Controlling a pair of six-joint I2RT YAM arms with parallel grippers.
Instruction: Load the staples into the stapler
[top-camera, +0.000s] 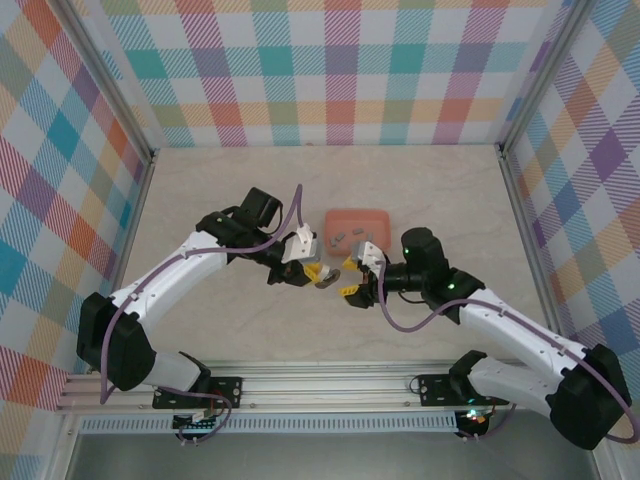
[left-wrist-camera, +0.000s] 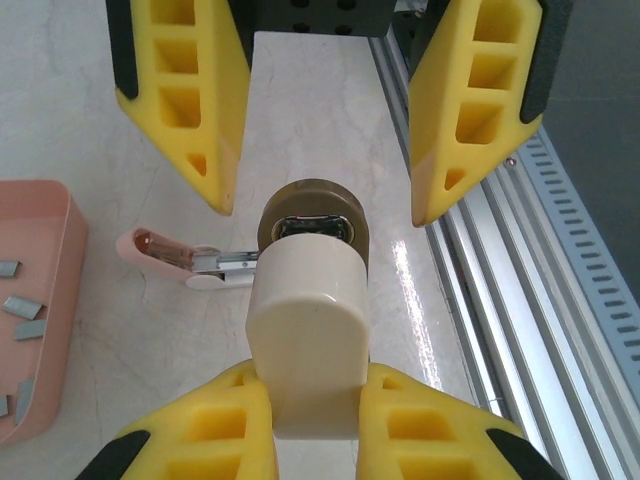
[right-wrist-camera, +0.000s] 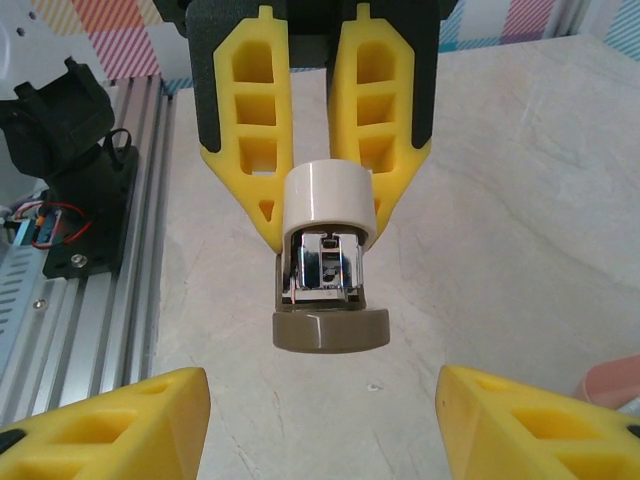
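Left jaws clamped on cream stapler (left-wrist-camera: 305, 320), right jaws apart facing it, staples (left-wrist-camera: 22, 305) aside in pink tray (left-wrist-camera: 58, 212)

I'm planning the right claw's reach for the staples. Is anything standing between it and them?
Nothing visible does. The staples lie loose in the pink tray, just beyond the open right claw, with only the tray's low wall to clear. The stapler, gripped by the left claw, sits beside that path.

Pink tray (top-camera: 358, 214), marble tabletop (top-camera: 250, 180), plaid walls (top-camera: 330, 70)
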